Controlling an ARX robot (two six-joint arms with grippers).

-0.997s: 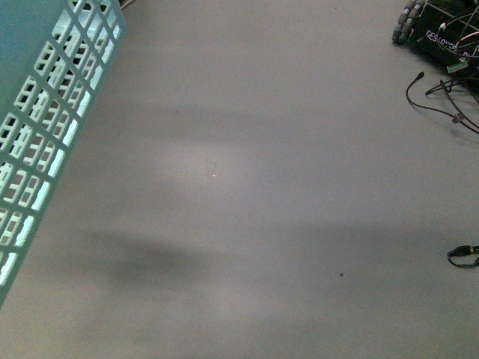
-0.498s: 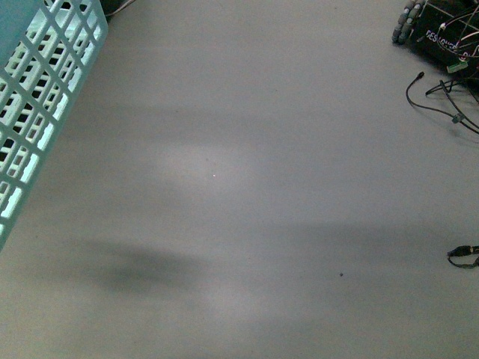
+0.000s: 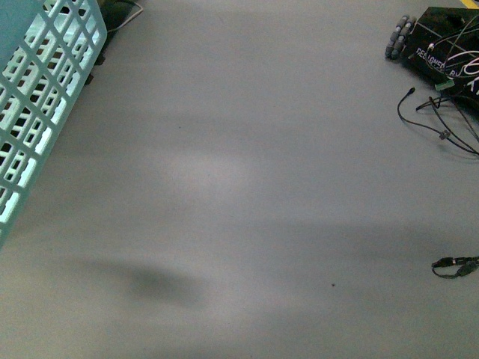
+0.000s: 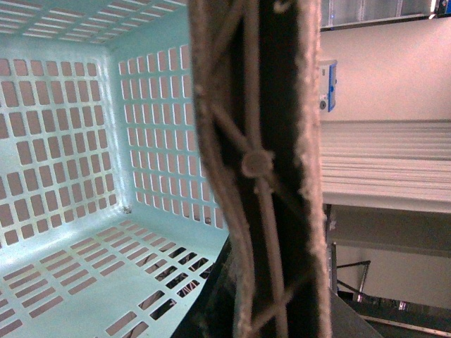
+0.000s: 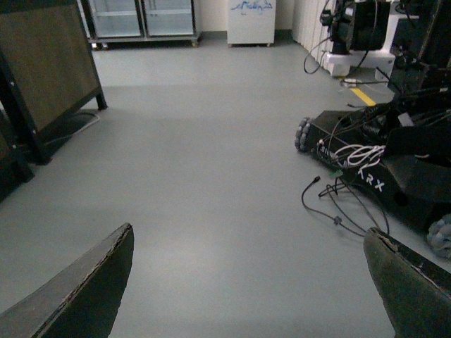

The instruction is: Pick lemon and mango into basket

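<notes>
The pale teal slotted basket (image 3: 45, 97) hangs tilted at the left edge of the front view, above the grey floor. In the left wrist view I look into its slotted inside (image 4: 70, 141), and no fruit shows in the part I see. Its brown hoop handle (image 4: 257, 165) runs straight through my left gripper (image 4: 271, 310), which is shut on it. My right gripper (image 5: 248, 236) is open over bare floor, with nothing between its fingers. The lemon and the mango are out of view.
A black wheeled robot base (image 3: 449, 45) with loose cables (image 3: 434, 123) sits at the far right, also in the right wrist view (image 5: 380, 155). A small black cable plug lies on the floor. A dark board on a stand (image 5: 42, 63) and glass-door cabinets (image 5: 141, 17) stand further off.
In the front view the basket has swung left and now takes up less of the frame. The black base and cables sit slightly lower and further left. The floor shadow has shifted.
</notes>
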